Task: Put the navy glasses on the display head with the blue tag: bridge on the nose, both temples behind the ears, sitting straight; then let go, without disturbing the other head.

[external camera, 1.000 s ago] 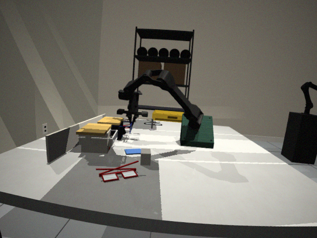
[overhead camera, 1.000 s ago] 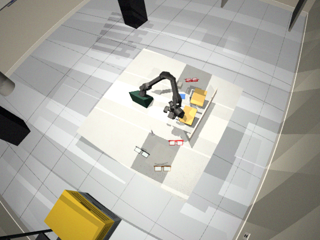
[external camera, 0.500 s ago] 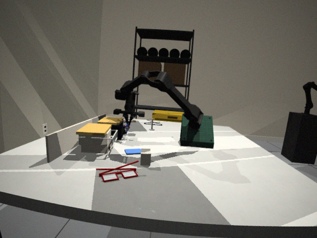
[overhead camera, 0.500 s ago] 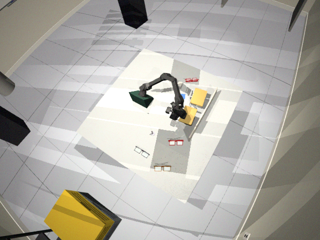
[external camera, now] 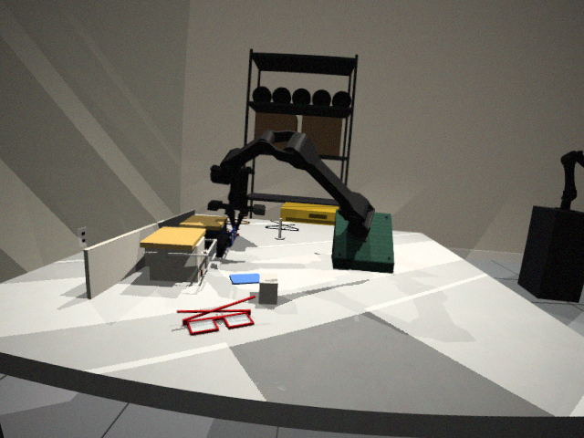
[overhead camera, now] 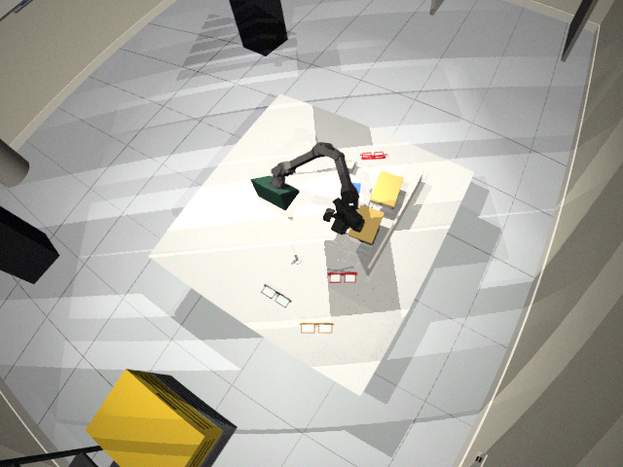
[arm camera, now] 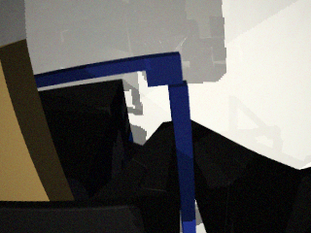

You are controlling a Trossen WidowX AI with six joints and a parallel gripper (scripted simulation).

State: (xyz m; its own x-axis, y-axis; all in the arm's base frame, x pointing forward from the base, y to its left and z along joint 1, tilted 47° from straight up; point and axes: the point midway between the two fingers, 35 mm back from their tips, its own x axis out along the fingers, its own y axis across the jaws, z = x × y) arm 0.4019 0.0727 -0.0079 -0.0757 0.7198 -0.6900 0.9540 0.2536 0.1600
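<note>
My gripper (external camera: 233, 230) (arm camera: 177, 131) is shut on a bar of the navy glasses (arm camera: 183, 170), pointing down beside the dark display head (arm camera: 83, 126). In the top view its body hides the fingertips. Another navy bar runs from the corner block along the head in the wrist view. The dark head's tan top shows in the top and exterior views (overhead camera: 371, 225) (external camera: 203, 221). A small blue patch shows on its side in the wrist view. Nose and ear contact is hidden. The other, grey head (external camera: 170, 265) has a tan top, pale thin bars and a small red patch.
An upright panel (overhead camera: 394, 226) (external camera: 113, 256) stands behind both heads. A blue flat piece (external camera: 245, 278), a pale block (external camera: 268, 291) and folded red glasses (external camera: 185, 321) lie near the grey head. More red glasses (overhead camera: 342, 273), orange glasses (overhead camera: 316, 324) and dark glasses (overhead camera: 275, 293) lie elsewhere.
</note>
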